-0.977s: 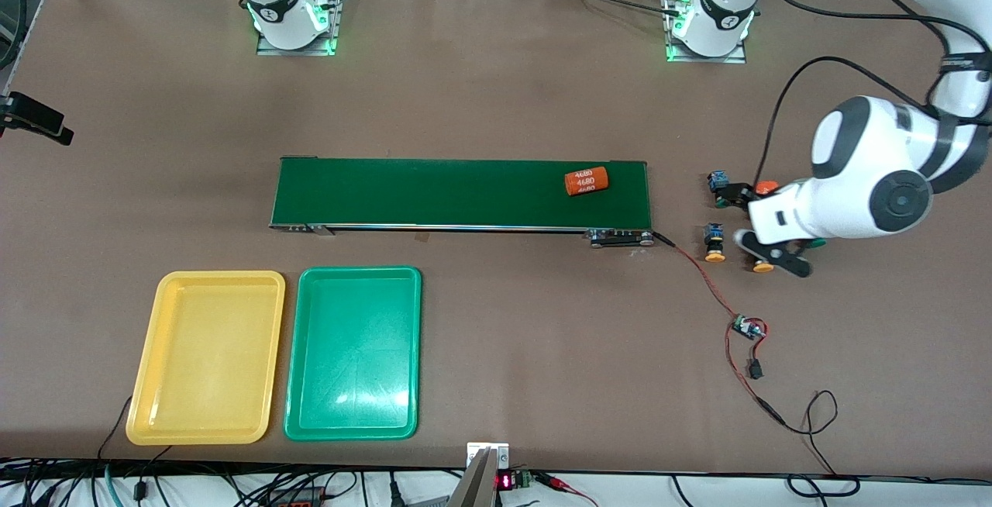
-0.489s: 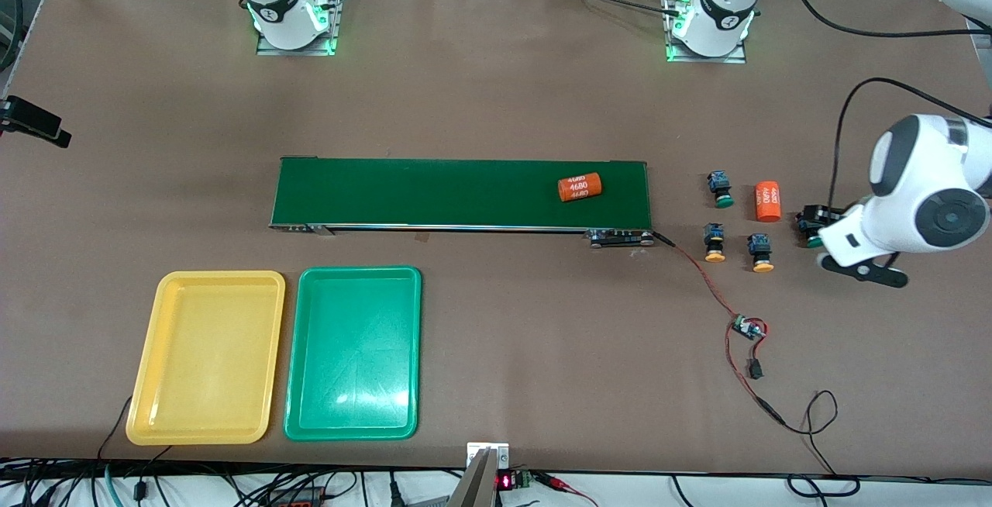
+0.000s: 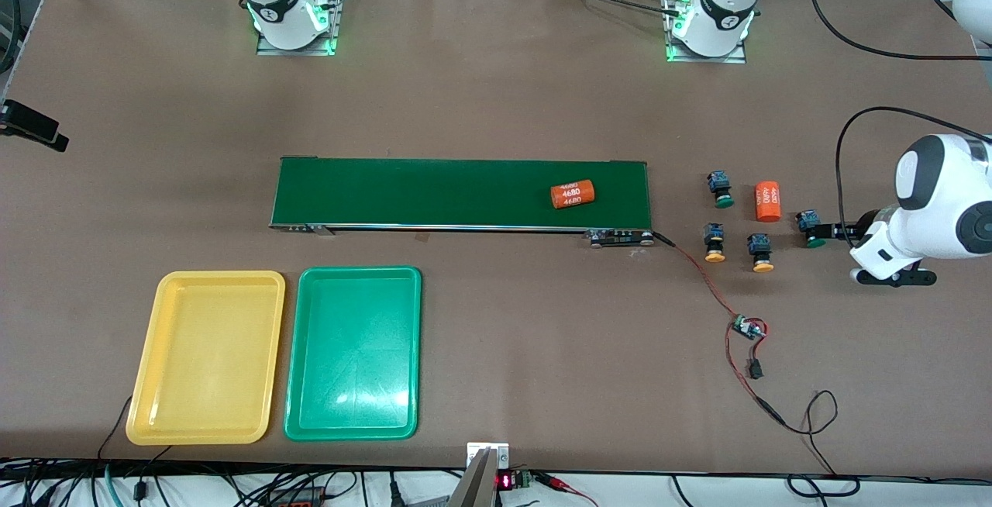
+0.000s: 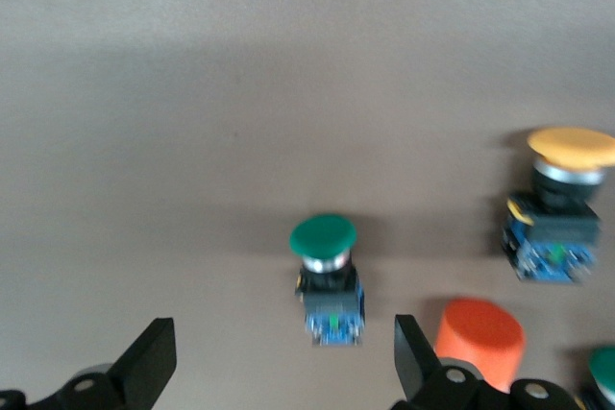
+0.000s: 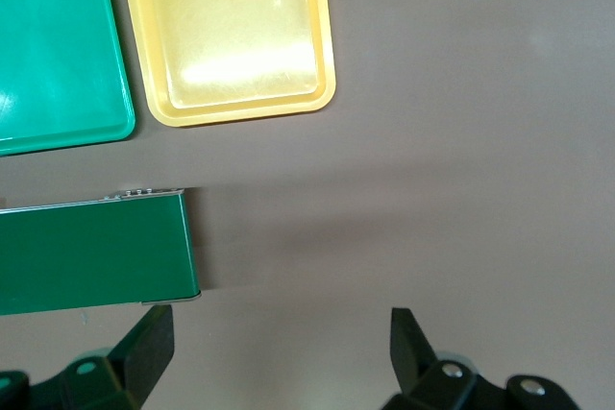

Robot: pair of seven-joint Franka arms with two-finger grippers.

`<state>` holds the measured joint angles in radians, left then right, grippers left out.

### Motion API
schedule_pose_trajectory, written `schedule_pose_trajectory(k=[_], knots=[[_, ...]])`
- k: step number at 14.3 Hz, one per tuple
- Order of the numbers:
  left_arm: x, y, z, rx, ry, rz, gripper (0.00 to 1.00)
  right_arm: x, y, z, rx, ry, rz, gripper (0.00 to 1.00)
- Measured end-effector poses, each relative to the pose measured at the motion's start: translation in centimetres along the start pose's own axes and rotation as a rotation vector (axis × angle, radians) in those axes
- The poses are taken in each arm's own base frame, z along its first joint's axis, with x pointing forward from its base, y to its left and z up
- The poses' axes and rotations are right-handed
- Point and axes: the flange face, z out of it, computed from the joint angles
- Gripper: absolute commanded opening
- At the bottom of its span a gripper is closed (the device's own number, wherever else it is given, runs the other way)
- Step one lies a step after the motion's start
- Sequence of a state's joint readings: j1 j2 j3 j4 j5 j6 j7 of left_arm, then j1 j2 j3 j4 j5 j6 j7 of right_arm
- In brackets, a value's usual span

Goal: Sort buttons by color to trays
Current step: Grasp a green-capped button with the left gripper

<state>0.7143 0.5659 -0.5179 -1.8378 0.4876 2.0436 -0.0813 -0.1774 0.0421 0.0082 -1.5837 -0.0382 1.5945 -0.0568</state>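
Four buttons lie on the table past the conveyor's end, toward the left arm's end. Two have green caps (image 3: 722, 189) (image 3: 811, 229) and two have yellow caps (image 3: 714, 243) (image 3: 762, 253). My left gripper (image 3: 868, 253) is open and empty, low beside the outer green button. In the left wrist view the left gripper (image 4: 279, 372) has that green button (image 4: 327, 276) lying ahead of its jaws, and a yellow button (image 4: 562, 208) shows too. The yellow tray (image 3: 147, 422) and green tray (image 3: 302, 425) sit side by side. My right gripper (image 5: 279, 352) is open and empty, high over bare table.
A dark-green conveyor belt (image 3: 434, 193) carries an orange cylinder (image 3: 572, 194). Another orange cylinder (image 3: 767, 201) lies among the buttons. A red wire with a small board (image 3: 748, 329) runs from the conveyor's end, nearer to the front camera than the buttons.
My left gripper has moved off the buttons toward the left arm's end of the table, uncovering the outer green button. The cylinder on the belt has moved toward the right arm's end.
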Motion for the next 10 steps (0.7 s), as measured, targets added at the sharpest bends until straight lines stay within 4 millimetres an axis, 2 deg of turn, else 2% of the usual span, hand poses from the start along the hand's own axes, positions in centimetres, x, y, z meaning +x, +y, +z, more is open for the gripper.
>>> schedule_pose_trajectory(k=[4,5,6,8,9,10], knots=[[-2.2,-0.6,5.7,-0.075,0.081,-0.03,0.92,0.0,0.0,0.0,0.0,0.0,0.0,1.0],[-2.8,-0.5,6.7,-0.09,0.092,-0.032,0.86,0.0,0.0,0.0,0.0,0.0,0.0,1.0],[-3.2,-0.3,7.6,-0.101,0.093,-0.034,0.67,0.0,0.0,0.1,0.0,-0.001,0.001,1.0],[-3.5,-0.1,8.4,-0.112,0.087,-0.034,0.42,0.1,0.3,0.3,0.0,-0.004,0.005,1.0],[-3.4,0.0,8.2,-0.111,0.091,-0.033,0.29,0.2,0.5,0.4,0.001,-0.005,0.009,1.0],[-3.3,0.0,7.8,-0.11,0.096,-0.032,0.24,0.2,0.8,0.4,0.001,-0.005,0.013,1.0]])
